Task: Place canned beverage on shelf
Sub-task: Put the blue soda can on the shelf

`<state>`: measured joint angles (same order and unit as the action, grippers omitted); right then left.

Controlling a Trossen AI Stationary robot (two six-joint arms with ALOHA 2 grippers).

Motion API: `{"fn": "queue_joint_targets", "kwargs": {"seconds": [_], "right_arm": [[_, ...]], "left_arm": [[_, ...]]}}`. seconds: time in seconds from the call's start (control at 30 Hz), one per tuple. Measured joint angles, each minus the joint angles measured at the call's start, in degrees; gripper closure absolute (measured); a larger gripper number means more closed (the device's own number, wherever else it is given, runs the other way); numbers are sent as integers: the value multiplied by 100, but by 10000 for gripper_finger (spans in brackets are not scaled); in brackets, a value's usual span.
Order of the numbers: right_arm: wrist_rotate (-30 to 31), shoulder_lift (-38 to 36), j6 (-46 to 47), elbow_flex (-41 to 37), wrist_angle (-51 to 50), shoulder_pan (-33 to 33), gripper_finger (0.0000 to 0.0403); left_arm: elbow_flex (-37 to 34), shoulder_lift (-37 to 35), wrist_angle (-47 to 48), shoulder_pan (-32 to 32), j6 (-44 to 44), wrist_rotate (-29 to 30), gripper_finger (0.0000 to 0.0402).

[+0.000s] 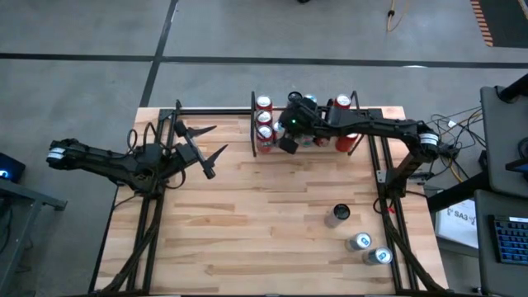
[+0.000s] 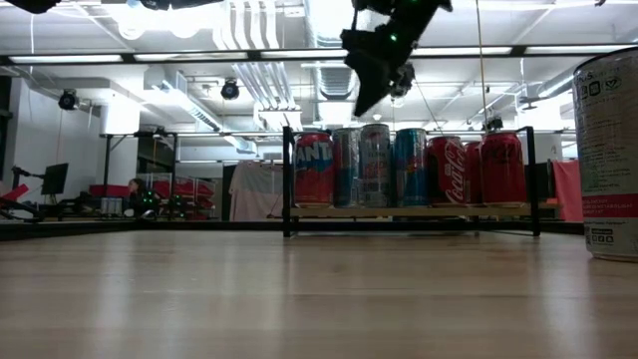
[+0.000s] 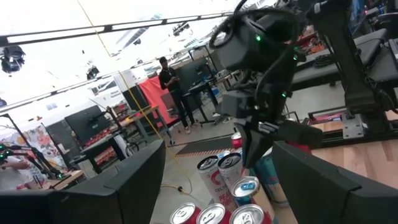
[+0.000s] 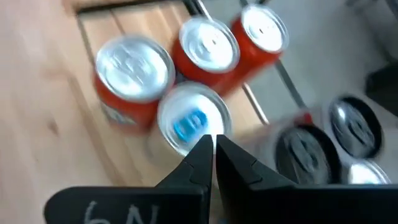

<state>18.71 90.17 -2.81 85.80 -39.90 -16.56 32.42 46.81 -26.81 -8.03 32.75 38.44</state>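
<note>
Overhead, right end effector point(image 1: 286, 143) pressed together, empty, above cans on the shelf point(image 1: 256, 124), left end effector point(image 1: 208, 148) spread, hovering over the desk point(image 1: 264, 231), well apart.

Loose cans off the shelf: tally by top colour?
Dark-topped can: 1
Blue-tabbed cans: 2
Total: 3
The right gripper is over the shelf and holds no can. The left gripper waits at the table's left.
</note>
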Motion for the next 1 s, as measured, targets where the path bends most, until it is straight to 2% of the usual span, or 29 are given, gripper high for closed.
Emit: {"fn": "queue_joint_targets", "kwargs": {"seconds": [0.13,0.4,0.53,0.7,1.0], "right_arm": [[-314,54,-85,26,474,-102,394],[-719,255,-174,17,508,-237,394],[-708,391,-204,17,365,-262,394],[-416,488,-432,27,396,-281,394],[-364,505,-982,17,621,-299,394]], "left_arm": [[0,0,34,0,3,0,123],[0,0,85,0,83,2,123],[0,0,98,0,83,11,123],[0,0,121,7,86,13,123],[0,0,125,7,127,20,123]]}}
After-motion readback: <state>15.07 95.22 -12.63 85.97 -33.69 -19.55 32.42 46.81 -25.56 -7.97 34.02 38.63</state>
